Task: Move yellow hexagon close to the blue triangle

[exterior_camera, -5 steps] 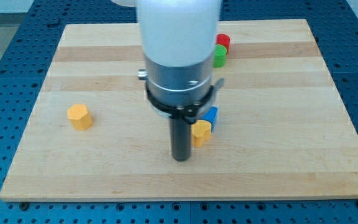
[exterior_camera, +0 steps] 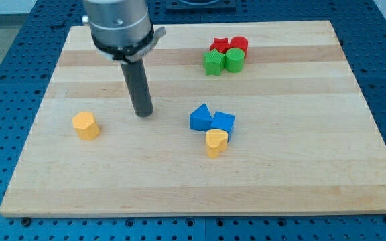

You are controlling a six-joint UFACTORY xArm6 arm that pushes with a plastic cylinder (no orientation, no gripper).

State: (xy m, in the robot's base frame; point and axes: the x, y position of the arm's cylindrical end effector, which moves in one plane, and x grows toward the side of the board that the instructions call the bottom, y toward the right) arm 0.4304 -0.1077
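Note:
The yellow hexagon (exterior_camera: 86, 125) lies near the board's left side. The blue triangle (exterior_camera: 200, 118) sits near the middle, touching a blue cube (exterior_camera: 223, 123) on its right, with a yellow heart-shaped block (exterior_camera: 216, 142) just below them. My tip (exterior_camera: 143, 114) rests on the board between the two, to the right of and slightly above the yellow hexagon, apart from it, and left of the blue triangle. It touches no block.
A cluster at the view's top right holds a red star (exterior_camera: 218, 45), a red cylinder (exterior_camera: 239, 45), a green star (exterior_camera: 214, 63) and a green cylinder (exterior_camera: 234, 59). The wooden board (exterior_camera: 313, 147) lies on a blue perforated table.
The arm has moved level toward the view's top left, away from the yellow heart and blue blocks, uncovering the blue triangle and the red and green stars. No block has moved.

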